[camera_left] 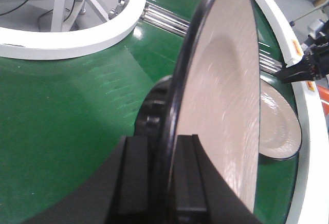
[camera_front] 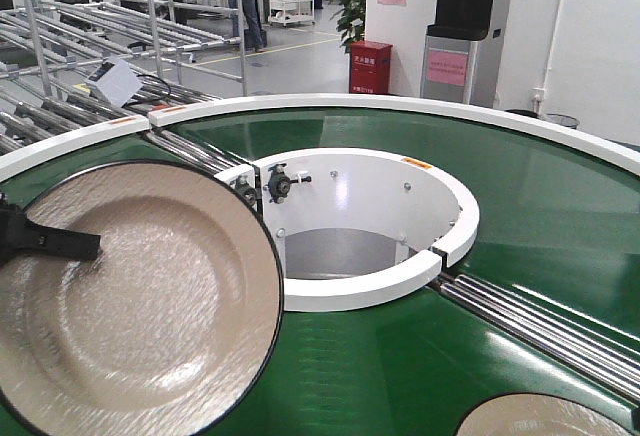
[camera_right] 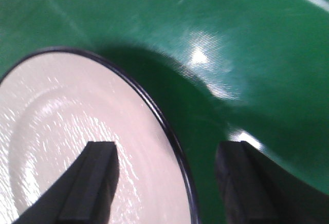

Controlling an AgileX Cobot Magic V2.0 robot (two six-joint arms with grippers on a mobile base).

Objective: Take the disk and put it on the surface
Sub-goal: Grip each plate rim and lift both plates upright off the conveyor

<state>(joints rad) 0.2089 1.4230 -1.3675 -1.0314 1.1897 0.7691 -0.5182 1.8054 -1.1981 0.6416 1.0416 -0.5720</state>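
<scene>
The cream round ceramic disk with a thin black rim (camera_front: 150, 296) hangs clear of the green ring-shaped conveyor belt (camera_front: 520, 256), tilted on edge, its rim pinched between the left gripper's (camera_left: 162, 147) black fingers. A second matching disk (camera_right: 61, 121) lies flat on the belt. The right gripper's (camera_right: 167, 154) fingers are spread either side of its rim. Best carried with a firm pinch, levelled before lowering. The target tabletop is out of view. Lettering on the red box (camera_front: 370, 64) is unreadable.
</scene>
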